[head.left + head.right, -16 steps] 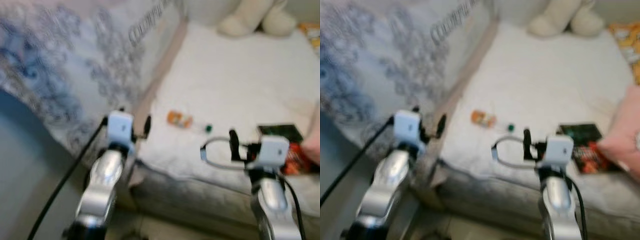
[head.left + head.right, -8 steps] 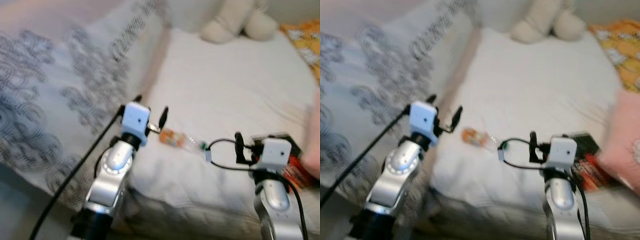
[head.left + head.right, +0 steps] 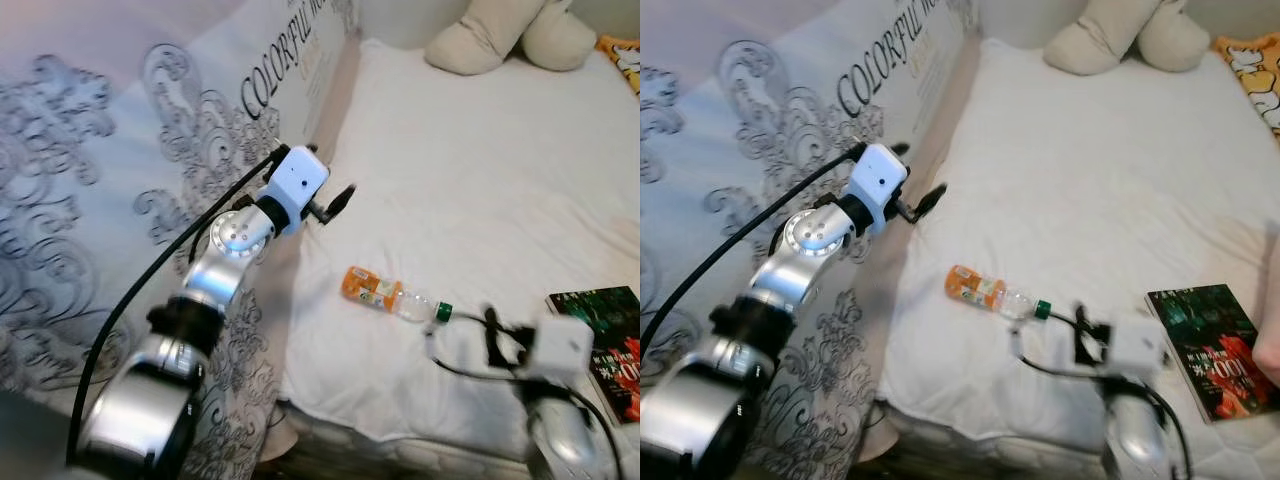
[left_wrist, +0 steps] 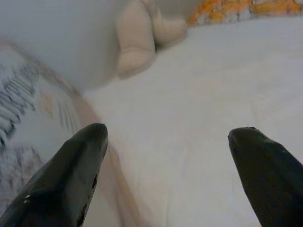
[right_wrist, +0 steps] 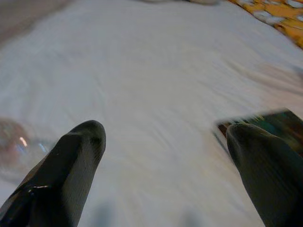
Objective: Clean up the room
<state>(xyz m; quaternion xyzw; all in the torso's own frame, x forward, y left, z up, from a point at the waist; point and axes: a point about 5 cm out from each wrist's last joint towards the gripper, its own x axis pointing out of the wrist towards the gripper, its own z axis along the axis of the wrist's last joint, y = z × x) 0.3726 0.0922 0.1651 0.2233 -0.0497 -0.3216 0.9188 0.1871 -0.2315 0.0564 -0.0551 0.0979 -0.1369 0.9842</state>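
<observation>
My left pincer [image 3: 335, 203] is up at ten o'clock, hanging over the white-sheeted bed [image 3: 480, 170] right at its edge beside the grey-and-white scroll-patterned duvet [image 3: 120, 200]. In the left wrist view its two black fingers [image 4: 71, 175] stand wide apart, nothing between them, just white sheet and a blurred cream shape ahead.

There's the clear plastic bottle with the orange label and green cap [image 3: 392, 295], lying flat on the bed near the centre of my head view. Its long axis runs from ten o'clock down to four o'clock: orange end towards ten, green cap pointing to four o'clock. It sits apart from my left pincer, below it towards five o'clock.

My right pincer [image 3: 1080, 345] is low at five o'clock, blurred, just beside the cap end of the bottle. In the right wrist view its fingers [image 5: 71, 165] are spread open and empty, the bottle [image 5: 14, 142] a smear beside one finger.

A dark green and red paperback book [image 3: 1210, 345] lies flat on the sheet at four o'clock. A cream plush toy [image 3: 510, 35] rests at the head of the bed, twelve to one o'clock, with an orange patterned cloth [image 3: 1250, 65] at the far right edge.
</observation>
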